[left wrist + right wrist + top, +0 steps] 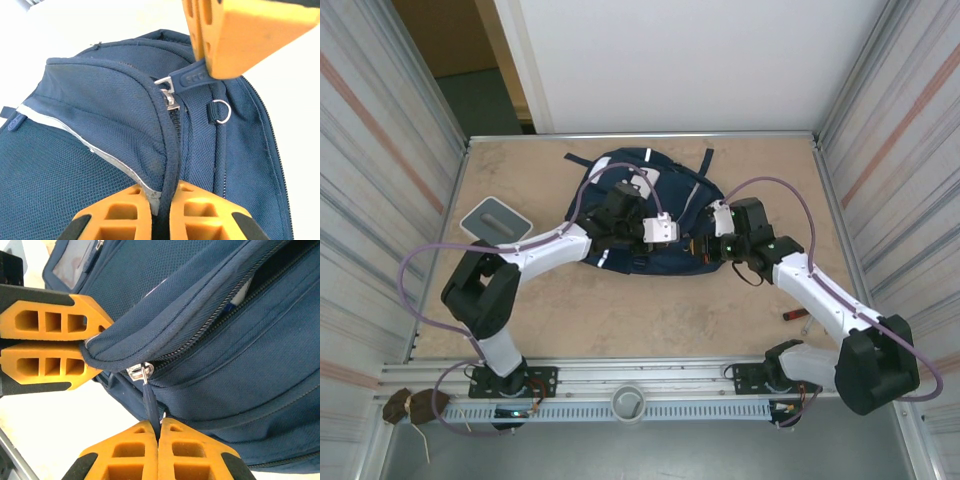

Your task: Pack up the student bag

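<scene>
student bag (pixel 642 200) near tabletop (pixel 620 310) far edge: we judged packing nearly done, zip (pixel 200 337) part open. left gripper (pixel 165 200) pinched its flap (pixel 125 110), right gripper (pixel 158 427) clamped the zip pull (pixel 148 402).

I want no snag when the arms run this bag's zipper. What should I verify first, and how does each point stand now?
1. Grip of the right pincer on the zipper pull: ok, shut on it.
2. Hold of the left pincer on the flap edge: ok, clamped.
3. Path along the teeth free of contents: cannot tell; something white sits at the opening.
4. The student bag lying on the table: ok.
</scene>
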`<act>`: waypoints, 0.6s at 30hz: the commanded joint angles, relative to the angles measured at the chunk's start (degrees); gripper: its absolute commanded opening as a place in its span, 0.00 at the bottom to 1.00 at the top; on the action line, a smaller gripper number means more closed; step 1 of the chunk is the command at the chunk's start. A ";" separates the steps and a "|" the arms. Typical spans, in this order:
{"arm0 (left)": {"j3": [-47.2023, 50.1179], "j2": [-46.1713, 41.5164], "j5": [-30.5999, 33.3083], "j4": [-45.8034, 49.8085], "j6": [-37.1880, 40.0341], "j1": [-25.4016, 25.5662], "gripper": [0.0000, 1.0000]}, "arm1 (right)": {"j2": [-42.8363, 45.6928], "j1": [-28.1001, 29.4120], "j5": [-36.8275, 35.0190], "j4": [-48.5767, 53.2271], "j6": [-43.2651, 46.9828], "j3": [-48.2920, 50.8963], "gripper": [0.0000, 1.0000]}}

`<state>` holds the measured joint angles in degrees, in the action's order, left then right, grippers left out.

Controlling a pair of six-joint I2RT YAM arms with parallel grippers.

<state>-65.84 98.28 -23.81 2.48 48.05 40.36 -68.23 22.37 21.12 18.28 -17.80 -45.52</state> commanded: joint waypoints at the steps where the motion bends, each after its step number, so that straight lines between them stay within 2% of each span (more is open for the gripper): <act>1: 1.65 -5.41 -6.86 2.15 0.67 -2.44 0.06 | -1.50 -2.59 -8.85 5.66 1.28 -2.79 0.00; 5: 2.80 -6.26 -7.46 2.28 0.27 -3.55 0.07 | -2.35 -2.36 -10.24 5.17 1.60 -3.79 0.00; 10: 2.91 -6.17 -7.92 3.04 -1.32 -4.53 0.09 | 0.02 -0.74 -4.70 1.07 4.78 -1.50 0.00; 14: 2.99 -6.07 -8.63 3.66 -1.37 -4.60 0.10 | 0.64 0.19 -6.33 0.55 4.11 -0.98 0.00; 16: 3.02 -6.42 -8.66 3.67 -3.03 -4.59 0.18 | 0.97 1.25 -5.86 -0.53 3.45 -0.64 0.00; 18: 3.01 -7.21 -8.97 3.58 -6.27 -4.63 0.31 | 1.63 2.91 -6.18 -1.55 2.91 -0.29 0.00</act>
<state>-63.20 95.26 -30.11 5.06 45.93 36.36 -68.51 23.99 17.30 18.83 -14.52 -46.50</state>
